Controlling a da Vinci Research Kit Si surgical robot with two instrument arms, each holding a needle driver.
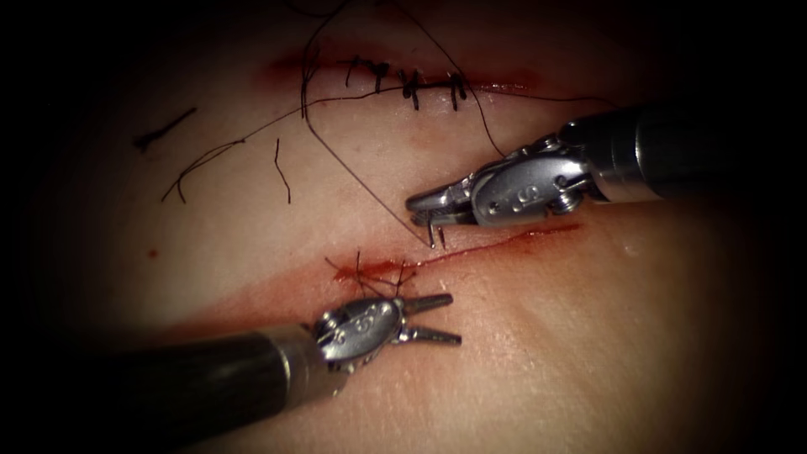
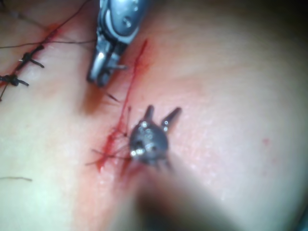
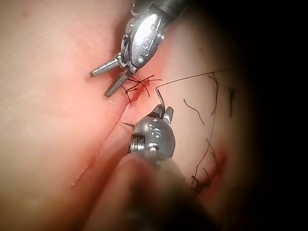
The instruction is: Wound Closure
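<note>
The right hand (image 1: 433, 220) pinches the needle (image 1: 432, 233) just above the cut (image 1: 504, 238), point toward it, not visibly in the tissue (image 1: 588, 336). The left hand (image 1: 437, 318), spread and empty, lies just below the cut beside the knot (image 1: 378, 273); the thread (image 1: 353, 168) trails up-left.

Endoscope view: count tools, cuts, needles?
Tools: 2; left pincer open, empty; right pincer shut on needle, grip spot unclear.
Cuts: 2; stitched upper cut, lower cut.
Needles: 1; beside lower cut, entry into tissue unclear.
Total: 5.
</note>
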